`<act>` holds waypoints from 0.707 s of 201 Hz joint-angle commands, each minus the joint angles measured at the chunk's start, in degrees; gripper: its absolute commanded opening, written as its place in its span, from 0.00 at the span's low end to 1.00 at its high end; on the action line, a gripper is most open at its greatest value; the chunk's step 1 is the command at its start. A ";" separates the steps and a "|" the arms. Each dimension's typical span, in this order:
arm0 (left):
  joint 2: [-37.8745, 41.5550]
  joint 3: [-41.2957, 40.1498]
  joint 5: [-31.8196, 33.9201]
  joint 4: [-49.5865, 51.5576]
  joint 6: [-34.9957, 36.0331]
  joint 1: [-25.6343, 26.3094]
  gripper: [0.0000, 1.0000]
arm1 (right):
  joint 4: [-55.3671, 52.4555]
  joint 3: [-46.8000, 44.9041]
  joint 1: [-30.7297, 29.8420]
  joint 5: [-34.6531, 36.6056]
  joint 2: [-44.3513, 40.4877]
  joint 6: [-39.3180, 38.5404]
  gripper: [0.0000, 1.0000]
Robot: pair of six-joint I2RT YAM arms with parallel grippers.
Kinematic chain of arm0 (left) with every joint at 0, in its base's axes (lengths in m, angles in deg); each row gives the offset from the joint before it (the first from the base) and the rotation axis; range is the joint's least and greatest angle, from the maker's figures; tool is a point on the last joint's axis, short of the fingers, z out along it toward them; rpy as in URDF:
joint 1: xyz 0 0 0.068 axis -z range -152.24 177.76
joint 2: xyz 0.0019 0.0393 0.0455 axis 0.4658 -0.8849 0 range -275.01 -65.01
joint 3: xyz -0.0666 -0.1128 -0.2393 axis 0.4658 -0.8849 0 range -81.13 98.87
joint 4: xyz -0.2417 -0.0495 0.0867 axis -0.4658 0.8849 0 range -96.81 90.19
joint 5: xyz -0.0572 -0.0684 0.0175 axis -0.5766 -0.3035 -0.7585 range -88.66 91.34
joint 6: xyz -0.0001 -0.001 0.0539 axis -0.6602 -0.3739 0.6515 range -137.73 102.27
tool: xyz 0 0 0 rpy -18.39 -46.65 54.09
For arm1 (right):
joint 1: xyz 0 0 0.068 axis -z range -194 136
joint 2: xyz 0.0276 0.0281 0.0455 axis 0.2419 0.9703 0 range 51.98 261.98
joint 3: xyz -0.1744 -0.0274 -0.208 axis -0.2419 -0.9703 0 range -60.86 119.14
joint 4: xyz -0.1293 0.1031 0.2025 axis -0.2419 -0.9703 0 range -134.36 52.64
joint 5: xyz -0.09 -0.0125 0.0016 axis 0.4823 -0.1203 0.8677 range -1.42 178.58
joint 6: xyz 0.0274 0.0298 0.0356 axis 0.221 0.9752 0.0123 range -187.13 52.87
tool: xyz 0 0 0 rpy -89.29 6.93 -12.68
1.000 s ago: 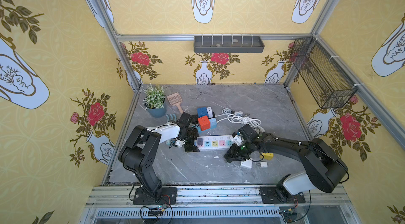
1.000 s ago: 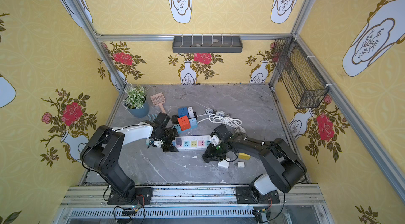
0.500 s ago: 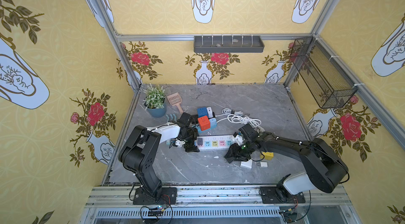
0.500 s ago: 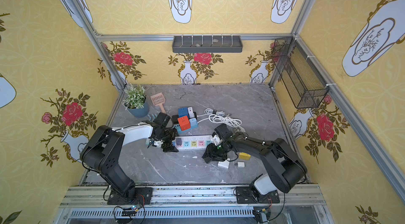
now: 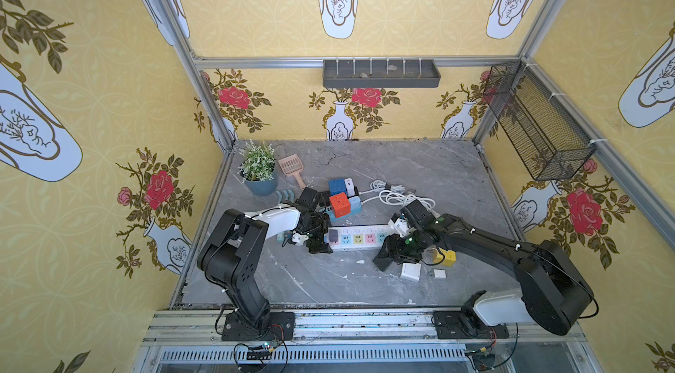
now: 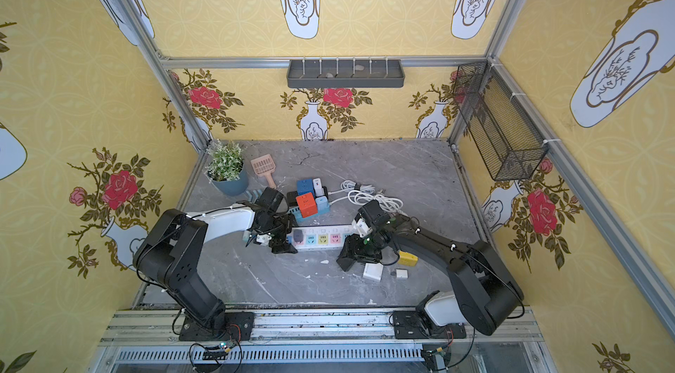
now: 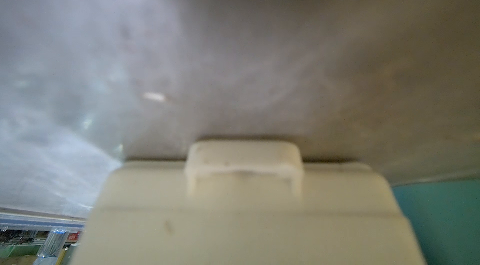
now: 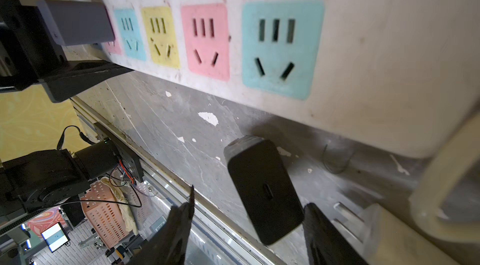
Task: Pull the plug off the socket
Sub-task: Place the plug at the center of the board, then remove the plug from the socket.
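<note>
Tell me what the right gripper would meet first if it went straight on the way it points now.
The black plug, lying between the right gripper's open fingers, comes first. Beyond it the line seems to reach the grey tabletop short of the power strip, though depth is unclear.

Cream power strip (image 7: pixel 246 224) fills lower frame (blurred), raised tab (image 7: pixel 242 157) against grey tabletop (image 7: pixel 233 56).
</note>
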 commanded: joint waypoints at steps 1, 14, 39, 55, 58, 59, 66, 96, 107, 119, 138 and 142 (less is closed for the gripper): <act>-1.51 -0.94 14.58 -4.97 -22.53 -0.14 0.09 | -2.89 0.95 -0.17 1.97 -0.61 -1.73 0.70; -1.41 -1.02 14.58 -4.92 -22.50 -0.14 0.09 | -3.89 1.62 -0.12 2.80 -0.90 -2.33 0.70; -1.11 -1.05 14.67 -4.79 -22.50 -0.14 0.09 | -4.80 2.74 -0.25 3.70 -1.88 -3.65 0.71; -1.00 -1.10 14.67 -4.68 -22.40 -0.14 0.09 | -4.72 3.20 -0.29 4.13 -2.83 -4.80 0.72; -0.95 -1.19 14.69 -4.69 -22.39 -0.14 0.09 | -4.63 3.25 -0.31 4.20 -3.03 -4.99 0.71; -0.94 -1.19 14.68 -4.61 -22.40 -0.14 0.09 | -4.63 3.25 -0.31 4.20 -3.03 -4.99 0.71; -0.96 -1.10 14.62 -4.54 -22.26 -0.14 0.09 | -4.40 3.51 -0.27 4.25 -3.28 -5.54 0.71; -1.19 -1.02 14.32 -4.40 -22.06 -0.14 0.09 | -3.77 5.46 -0.71 4.93 -3.50 -9.50 0.71; -1.12 -1.03 14.23 -4.31 -21.96 -0.14 0.09 | -3.25 6.22 -1.05 5.27 -3.59 -11.55 0.70; -1.25 -1.02 14.23 -4.26 -21.88 -0.14 0.09 | -2.10 6.61 -1.32 6.11 -3.80 -13.96 0.70; -1.12 -1.03 14.20 -4.20 -21.86 -0.14 0.09 | 1.06 6.54 -1.56 7.18 -4.33 -18.38 0.69; -1.19 -1.01 14.15 -4.18 -21.90 -0.14 0.09 | 1.80 6.51 -1.58 7.51 -4.45 -19.22 0.69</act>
